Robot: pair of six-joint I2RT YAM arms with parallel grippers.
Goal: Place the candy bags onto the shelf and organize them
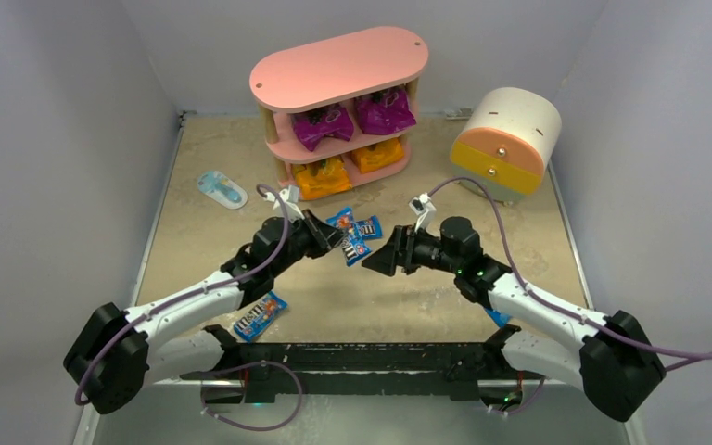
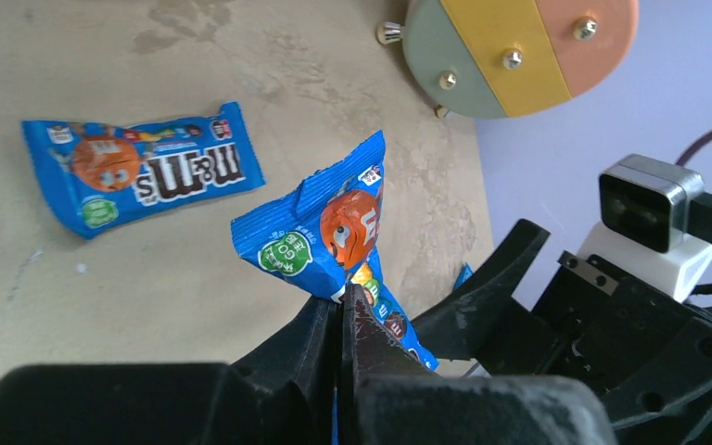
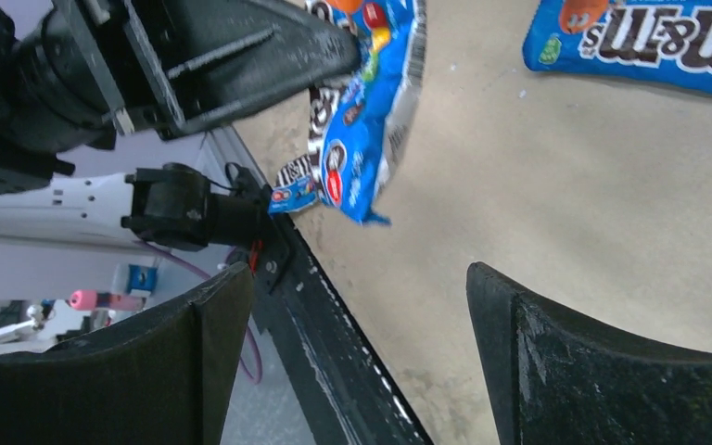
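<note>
The pink three-tier shelf (image 1: pixel 334 69) stands at the back. Two purple bags (image 1: pixel 324 125) lie on its middle board and two orange bags (image 1: pixel 323 176) on its bottom board. My left gripper (image 1: pixel 340 241) is shut on a blue M&M's packet (image 1: pixel 356 251), held well above the table; in the left wrist view (image 2: pixel 345 295) the packet (image 2: pixel 334 232) stands up from the jaws. One more blue packet lies just behind it, and one (image 1: pixel 260 315) lies by my left arm. My right gripper (image 1: pixel 373 260) is open and empty (image 3: pixel 362 297), facing the held packet (image 3: pixel 371 102) from the right.
A white-orange-yellow cylindrical drawer unit (image 1: pixel 508 139) stands at the back right. A pale blue-and-white oval item (image 1: pixel 221 189) lies at the left of the shelf. Grey walls close in three sides. A black rail (image 1: pixel 362 357) runs along the near edge.
</note>
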